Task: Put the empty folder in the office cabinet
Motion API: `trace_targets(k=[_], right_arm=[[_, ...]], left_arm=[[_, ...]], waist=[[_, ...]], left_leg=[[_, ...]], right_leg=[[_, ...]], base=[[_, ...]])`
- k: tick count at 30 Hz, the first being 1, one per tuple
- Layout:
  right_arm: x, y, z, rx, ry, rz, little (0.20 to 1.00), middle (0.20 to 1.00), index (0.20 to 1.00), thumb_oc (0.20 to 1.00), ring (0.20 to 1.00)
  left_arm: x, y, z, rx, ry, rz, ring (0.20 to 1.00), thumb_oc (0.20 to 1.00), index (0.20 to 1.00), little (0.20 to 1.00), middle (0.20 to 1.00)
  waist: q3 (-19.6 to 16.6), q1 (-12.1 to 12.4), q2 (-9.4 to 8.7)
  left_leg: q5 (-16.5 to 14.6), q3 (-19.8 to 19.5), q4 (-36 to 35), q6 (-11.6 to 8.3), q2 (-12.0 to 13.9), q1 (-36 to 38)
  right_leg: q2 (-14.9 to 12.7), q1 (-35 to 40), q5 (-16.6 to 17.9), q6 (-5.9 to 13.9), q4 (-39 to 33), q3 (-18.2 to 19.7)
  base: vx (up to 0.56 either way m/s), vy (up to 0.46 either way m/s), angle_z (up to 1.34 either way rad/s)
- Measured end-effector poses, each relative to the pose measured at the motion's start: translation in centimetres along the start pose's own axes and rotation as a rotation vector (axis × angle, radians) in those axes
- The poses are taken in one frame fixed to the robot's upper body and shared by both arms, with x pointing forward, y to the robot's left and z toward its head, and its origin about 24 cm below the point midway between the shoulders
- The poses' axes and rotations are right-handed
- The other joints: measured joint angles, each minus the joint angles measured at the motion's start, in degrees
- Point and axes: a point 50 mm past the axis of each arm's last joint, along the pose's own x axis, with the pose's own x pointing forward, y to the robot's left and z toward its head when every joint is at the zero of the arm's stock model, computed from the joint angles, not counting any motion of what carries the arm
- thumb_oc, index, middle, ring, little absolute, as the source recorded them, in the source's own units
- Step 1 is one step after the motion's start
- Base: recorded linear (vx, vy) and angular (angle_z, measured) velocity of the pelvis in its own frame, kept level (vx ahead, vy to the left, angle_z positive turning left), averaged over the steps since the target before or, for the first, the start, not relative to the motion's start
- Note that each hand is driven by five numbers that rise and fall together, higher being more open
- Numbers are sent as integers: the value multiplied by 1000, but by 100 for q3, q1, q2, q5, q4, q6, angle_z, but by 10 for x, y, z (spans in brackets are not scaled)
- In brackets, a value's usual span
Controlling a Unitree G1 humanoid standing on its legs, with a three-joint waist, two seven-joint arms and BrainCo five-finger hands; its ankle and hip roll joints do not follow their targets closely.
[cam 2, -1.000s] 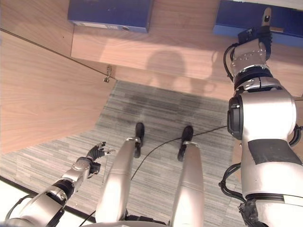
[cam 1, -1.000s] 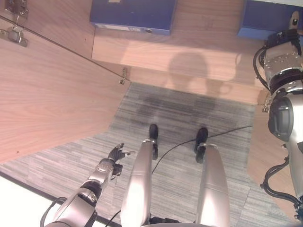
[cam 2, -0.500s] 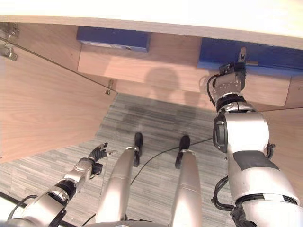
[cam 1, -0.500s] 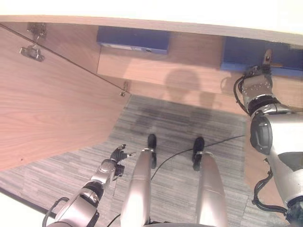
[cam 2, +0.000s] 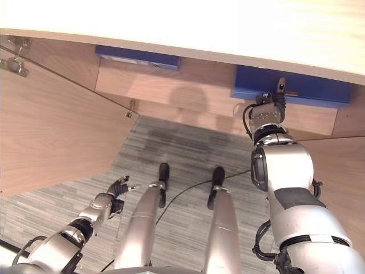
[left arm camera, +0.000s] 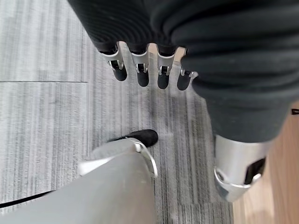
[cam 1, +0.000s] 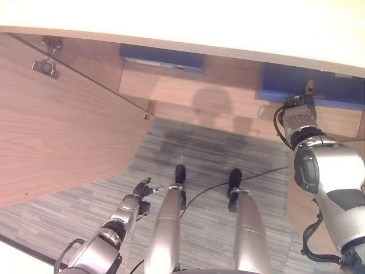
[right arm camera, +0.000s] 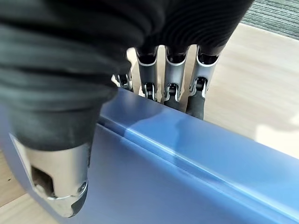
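A blue folder point(cam 1: 325, 90) lies on the right part of the cabinet's low wooden shelf point(cam 1: 228, 85). My right hand point(cam 1: 299, 117) reaches to the folder's front edge. In the right wrist view the fingers point(right arm camera: 170, 79) lie over the far side of the blue folder point(right arm camera: 187, 177) and the thumb point(right arm camera: 56, 186) is over its near face, but the hand is still open and doesn't pinch it yet. My left hand point(cam 1: 141, 188) hangs low over the carpet by my left side, its fingers point(left arm camera: 140, 74) relaxed and holding nothing.
A second blue folder point(cam 1: 162, 57) lies at the back left of the same shelf. The left cabinet door point(cam 1: 57, 131) stands swung open, the right door point(cam 2: 342, 171) too. The cabinet's pale top point(cam 1: 199, 23) overhangs the shelf. Grey carpet point(cam 1: 217, 148) lies in front.
The whole picture has shifted, bringing the cabinet's top into view. My right hand stays on the blue folder at the shelf. The left hand hangs as before.
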Motion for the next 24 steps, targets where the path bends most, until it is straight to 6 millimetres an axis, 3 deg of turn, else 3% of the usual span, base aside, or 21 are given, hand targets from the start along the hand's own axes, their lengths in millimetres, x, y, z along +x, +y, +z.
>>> trace_targets(k=[2,3,7,9,12,15,18,24], right_arm=[[-1,3,1,-3,-3,10,1000,1000,1000,1000,1000],[-4,10,2,-1,8,21,1000,1000,1000,1000,1000],[-19,46,20,-27,-23,111,1000,1000,1000,1000,1000],[-30,71,57,-72,-138,184,1000,1000,1000,1000,1000],[-43,86,104,-85,-274,239,1000,1000,1000,1000,1000],[-43,87,105,-107,-285,257,1000,1000,1000,1000,1000],[-40,83,101,-121,-267,253,1000,1000,1000,1000,1000],[-19,54,61,-164,-148,176,1000,1000,1000,1000,1000]], left_arm=[[0,-1,3,-1,-9,-3,1000,1000,1000,1000,1000],[0,-1,3,1,-11,-3,1000,1000,1000,1000,1000],[-1,1,0,-6,-9,1,1000,1000,1000,1000,1000],[-4,1,-10,-10,-2,-3,1000,1000,1000,1000,1000],[-14,-1,-42,-12,78,-13,1000,1000,1000,1000,1000],[-18,-1,-54,-7,117,-27,1000,1000,1000,1000,1000],[-17,2,-49,-2,95,-30,1000,1000,1000,1000,1000],[-11,3,-32,9,55,-36,1000,1000,1000,1000,1000]], waist=[[-1,-8,-6],[-4,-9,-11],[-7,-11,-15],[-7,120,-15],[-5,242,-15],[5,279,-26],[7,268,-34],[11,198,-36]], left_leg=[[-54,23,-17,55,22,4],[25,-25,-32,-1,-12,2],[51,-28,-157,10,9,18],[184,-76,-301,-34,-8,36],[213,-139,-392,-57,7,94],[185,-125,-473,-17,9,317],[313,-178,-611,-57,-66,427],[318,-157,-636,-12,-50,409]], right_leg=[[-21,4,-121,69,17,-13],[-7,3,-11,26,-12,1],[-11,-14,-73,83,-36,-19],[-6,-13,78,-1,-88,-86],[-18,58,130,-50,-111,-179],[-20,277,38,-22,-196,-179],[-66,371,27,-18,-241,-196],[-67,423,99,32,-432,-212]], base=[[0,0,0],[0,0,0],[8,-20,2],[-91,-11,8],[-2,-32,10],[85,-43,3],[-119,28,10],[-2,5,-1]])
